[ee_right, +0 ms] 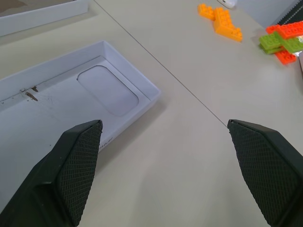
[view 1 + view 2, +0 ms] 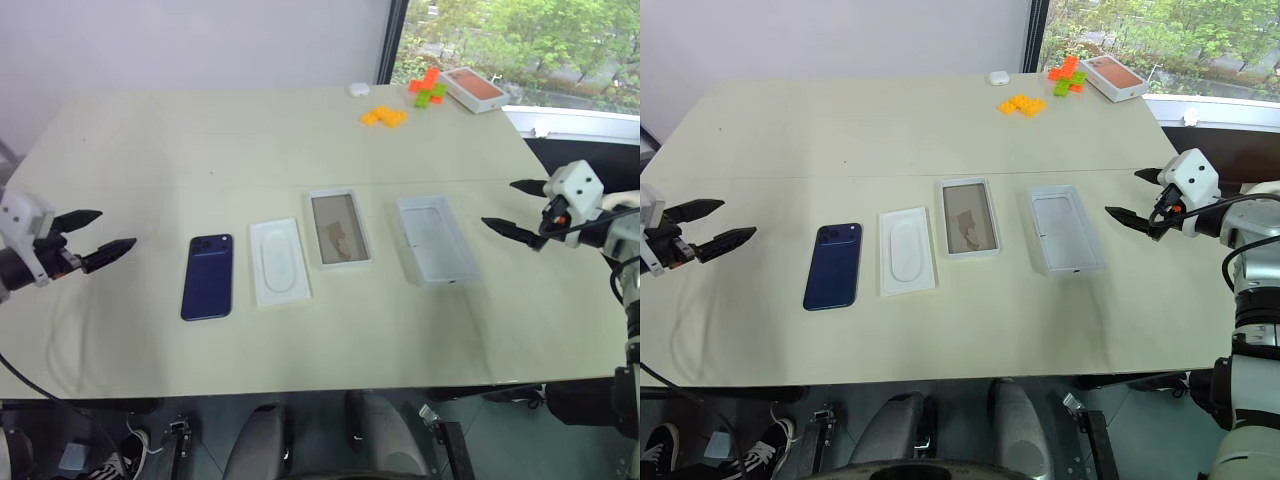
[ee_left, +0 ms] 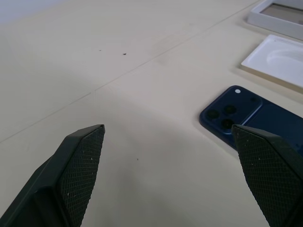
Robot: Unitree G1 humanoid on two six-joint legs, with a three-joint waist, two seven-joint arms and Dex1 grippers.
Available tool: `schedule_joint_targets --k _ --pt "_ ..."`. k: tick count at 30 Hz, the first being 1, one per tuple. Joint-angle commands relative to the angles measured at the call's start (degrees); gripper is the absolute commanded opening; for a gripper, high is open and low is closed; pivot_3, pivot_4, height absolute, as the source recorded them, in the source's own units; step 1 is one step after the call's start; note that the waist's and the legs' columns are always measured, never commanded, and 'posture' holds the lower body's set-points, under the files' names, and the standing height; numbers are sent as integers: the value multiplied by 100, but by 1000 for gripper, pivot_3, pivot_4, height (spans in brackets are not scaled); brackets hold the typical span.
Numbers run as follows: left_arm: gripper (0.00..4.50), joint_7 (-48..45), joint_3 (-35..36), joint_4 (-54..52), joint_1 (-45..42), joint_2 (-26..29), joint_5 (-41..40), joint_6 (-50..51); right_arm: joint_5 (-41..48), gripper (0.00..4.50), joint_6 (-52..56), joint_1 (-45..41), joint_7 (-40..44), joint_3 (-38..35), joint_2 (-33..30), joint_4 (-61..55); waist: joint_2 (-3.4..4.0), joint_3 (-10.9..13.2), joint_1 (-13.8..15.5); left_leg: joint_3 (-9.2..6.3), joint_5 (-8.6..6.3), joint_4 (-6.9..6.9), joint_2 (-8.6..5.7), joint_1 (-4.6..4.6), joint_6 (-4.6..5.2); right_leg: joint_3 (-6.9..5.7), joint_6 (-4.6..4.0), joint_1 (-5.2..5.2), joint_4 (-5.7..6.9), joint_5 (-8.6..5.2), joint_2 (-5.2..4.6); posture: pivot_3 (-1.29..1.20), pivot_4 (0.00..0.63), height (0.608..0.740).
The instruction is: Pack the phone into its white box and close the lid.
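Observation:
The dark blue phone (image 2: pixel 207 276) lies flat, camera side up, on the beige table (image 2: pixel 200 150), left of centre. Beside it to the right are a flat white insert (image 2: pixel 279 261), then the white box (image 2: pixel 339 228) with its brownish lining showing, then the lid (image 2: pixel 435 238) lying inside-up. My left gripper (image 2: pixel 117 228) hovers open left of the phone (image 3: pixel 246 118) with nothing between its fingers. My right gripper (image 2: pixel 498 203) hovers open just right of the lid (image 1: pixel 71 94), also with nothing in it.
At the table's far right corner sit an orange-topped box (image 2: pixel 474 87), orange bricks (image 2: pixel 384 116), a green and orange brick cluster (image 2: pixel 427 88) and a small white object (image 2: pixel 358 89). The table's front edge runs below the row of things.

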Motion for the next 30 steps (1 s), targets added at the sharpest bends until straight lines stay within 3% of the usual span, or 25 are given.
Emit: schedule_joint_targets --k 1,18,25,30 --pt "4500 -40 113 -142 -108 53 -105 72 40 4436 -80 -83 -21 -101 -27 -116 0 0 -2 0 0 0 0 0 0 0 0 0 0 0 0 0 150 740" --pt "4500 204 4 -221 -367 50 -33 539 -7 4436 -59 -79 -149 -70 109 -208 0 0 -2 0 1 1 0 1 -1 1 0 0 4 0 2 0 150 740" --pt "4500 648 124 -506 -762 -5 -370 1698 13 4436 65 -157 -185 -35 232 -290 -1 0 1 -1 1 3 -1 1 -1 0 1 1 6 1 3 0 150 740" --pt "4500 954 283 -787 -925 -215 -609 1999 57 4436 224 -85 -181 -44 324 -586 -1 0 1 -2 1 3 -1 1 -2 0 1 1 8 1 2 0 150 740"
